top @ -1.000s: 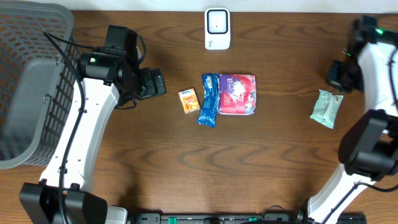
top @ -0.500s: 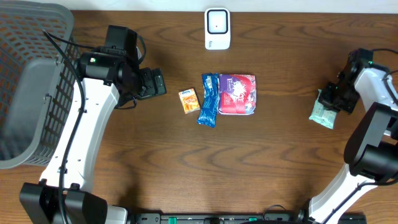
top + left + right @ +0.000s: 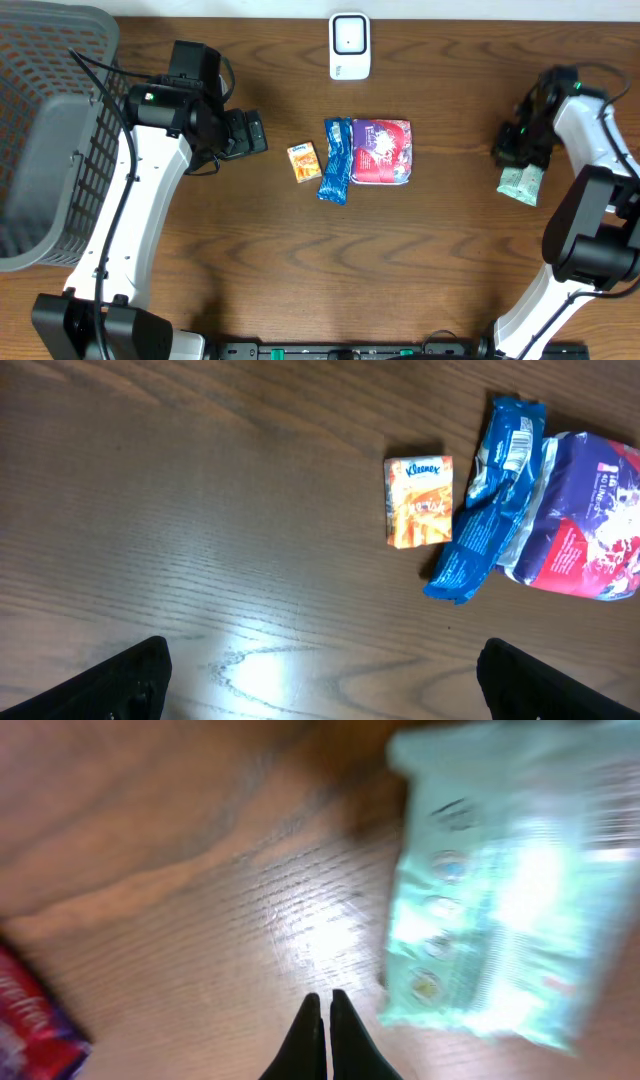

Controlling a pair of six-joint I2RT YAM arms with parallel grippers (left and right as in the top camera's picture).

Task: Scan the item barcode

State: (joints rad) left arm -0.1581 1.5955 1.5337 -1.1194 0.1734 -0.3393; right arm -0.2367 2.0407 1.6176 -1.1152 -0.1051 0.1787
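Note:
Three items lie mid-table: an orange tissue packet (image 3: pixel 304 161) (image 3: pixel 419 501), a blue packet (image 3: pixel 337 159) (image 3: pixel 490 500) and a red-and-purple pack (image 3: pixel 382 151) (image 3: pixel 585 520). A mint-green wipes pack (image 3: pixel 523 184) (image 3: pixel 510 890) lies at the right. The white barcode scanner (image 3: pixel 349 45) stands at the back centre. My left gripper (image 3: pixel 250 132) (image 3: pixel 325 680) is open, empty, left of the orange packet. Over bare wood just left of the green pack, my right gripper (image 3: pixel 504 152) (image 3: pixel 321 1010) is shut with nothing in it.
A grey mesh basket (image 3: pixel 40 130) fills the far left of the table. In the right wrist view a corner of the red-and-purple pack (image 3: pixel 25 1035) shows at the lower left.
My right arm has swung in from the far right edge, and its gripper now sits at the green pack's upper left. The left arm and the middle items have not moved.

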